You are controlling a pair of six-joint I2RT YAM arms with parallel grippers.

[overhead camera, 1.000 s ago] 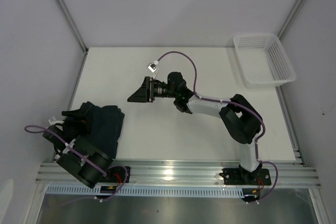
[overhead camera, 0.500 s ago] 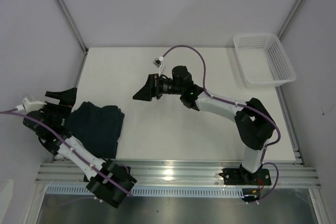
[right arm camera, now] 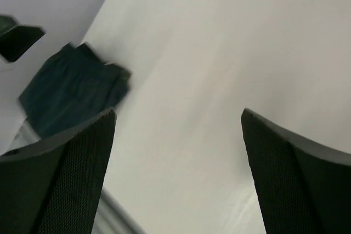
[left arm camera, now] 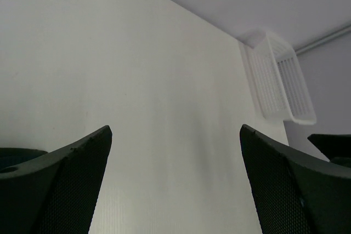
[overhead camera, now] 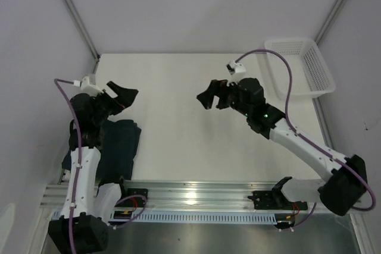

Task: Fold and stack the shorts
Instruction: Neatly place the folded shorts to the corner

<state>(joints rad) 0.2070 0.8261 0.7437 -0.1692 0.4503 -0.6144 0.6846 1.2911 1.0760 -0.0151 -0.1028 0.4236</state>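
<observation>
Dark navy-teal shorts (overhead camera: 119,147) lie folded at the table's near left; they also show in the right wrist view (right arm camera: 68,94). The olive-green shorts are not in view. My left gripper (overhead camera: 122,97) is open and empty, raised above the table just beyond the shorts, pointing right; its fingers (left arm camera: 66,184) frame bare table. My right gripper (overhead camera: 209,96) is open and empty over the table's middle, pointing left toward the shorts; its fingers (right arm camera: 60,173) frame bare table.
A white mesh basket (overhead camera: 297,66) stands at the table's far right corner, also seen in the left wrist view (left arm camera: 279,80). The aluminium rail (overhead camera: 196,197) runs along the near edge. White walls enclose the table.
My left arm has risen off the shorts and swung toward the far left, gripper now pointing right. My right arm has pulled back rightward from the table's centre-left.
</observation>
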